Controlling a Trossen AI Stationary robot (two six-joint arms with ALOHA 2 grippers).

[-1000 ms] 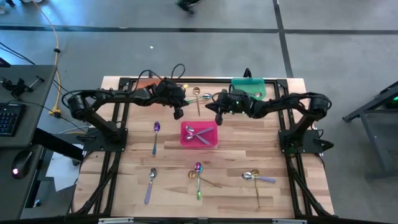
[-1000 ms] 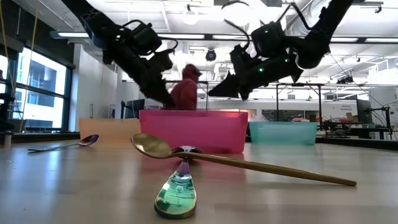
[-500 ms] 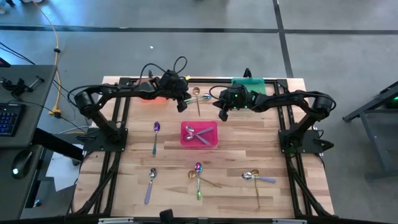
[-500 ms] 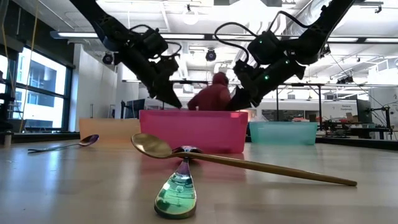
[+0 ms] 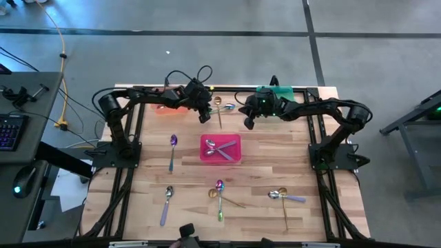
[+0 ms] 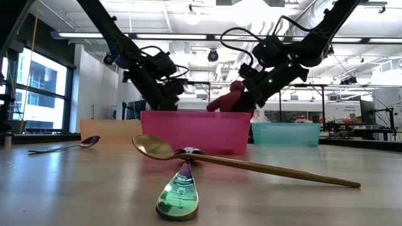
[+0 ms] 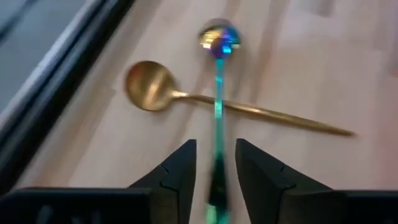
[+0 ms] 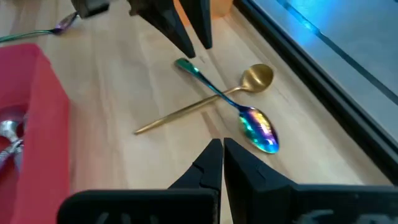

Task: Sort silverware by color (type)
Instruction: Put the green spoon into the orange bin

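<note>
The light is bright and even, and it comes from long ceiling lamps [image 6: 188, 36] seen in the low view. There the arms look dark against the bright room. The gold spoon [image 6: 239, 164] close to that camera is quite sharp, and so is the green spoon handle [image 6: 178, 198] in front of it, but the far room is a little hazy. In the left wrist view the iridescent spoon [image 7: 217, 93] is blurred along its handle. The wooden table [image 5: 262, 176] shows only soft, short shadows and a weak glare.
</note>
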